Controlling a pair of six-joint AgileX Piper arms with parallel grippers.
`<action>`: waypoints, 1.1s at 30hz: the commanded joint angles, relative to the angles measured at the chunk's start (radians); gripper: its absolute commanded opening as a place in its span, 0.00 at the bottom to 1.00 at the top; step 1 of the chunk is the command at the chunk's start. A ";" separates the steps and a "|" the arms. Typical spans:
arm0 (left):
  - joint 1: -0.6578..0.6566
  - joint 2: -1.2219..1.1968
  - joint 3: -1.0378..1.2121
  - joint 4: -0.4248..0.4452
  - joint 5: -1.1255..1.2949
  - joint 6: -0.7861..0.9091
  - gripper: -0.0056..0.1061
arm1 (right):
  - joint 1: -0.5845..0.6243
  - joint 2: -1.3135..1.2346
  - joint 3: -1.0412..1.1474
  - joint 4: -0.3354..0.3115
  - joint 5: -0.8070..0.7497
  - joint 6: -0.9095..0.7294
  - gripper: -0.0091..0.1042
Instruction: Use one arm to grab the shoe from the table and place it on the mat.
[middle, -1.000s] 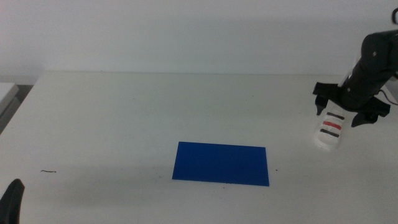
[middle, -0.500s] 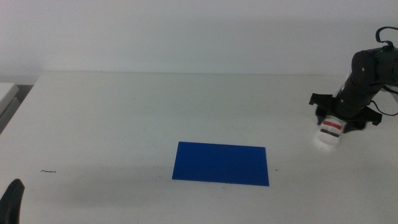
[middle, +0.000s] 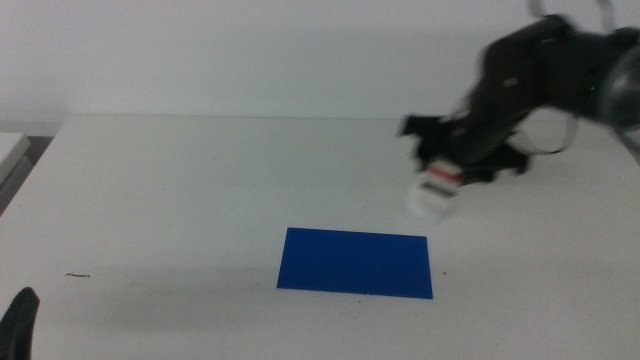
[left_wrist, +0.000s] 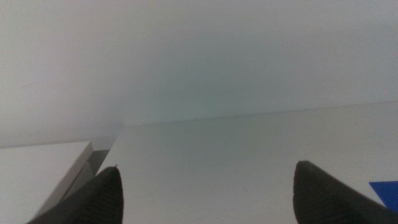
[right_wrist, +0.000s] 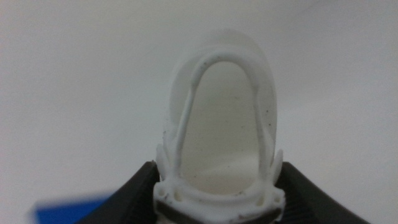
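The shoe (middle: 436, 187) is already picked up. It is held between the two jaws of the right gripper (middle: 455, 168) and is carried above the table (middle: 180, 190), a little to the right of and beyond the mat (middle: 356, 262). In the right wrist view the shoe's open top is seen squeezed between the dark jaws. The putting-down part is still left, because the mat is bare. The left gripper (left_wrist: 205, 193) is kept waiting at the near left corner with its jaws wide apart (nothing is held). Half a second ago the shoe was gripped low at the far right; now it is lifted and moved left toward the mat.
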 joint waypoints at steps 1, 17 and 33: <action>-0.007 0.005 0.000 -0.004 -0.013 -0.001 0.89 | 0.107 0.011 -0.014 -0.017 0.033 0.084 0.24; -0.007 0.005 0.000 -0.004 -0.013 -0.001 0.89 | 0.237 0.061 -0.039 -0.036 0.025 0.224 0.24; -0.007 0.005 0.000 -0.004 -0.013 -0.001 0.89 | 0.316 0.064 -0.073 -0.197 0.159 0.998 0.24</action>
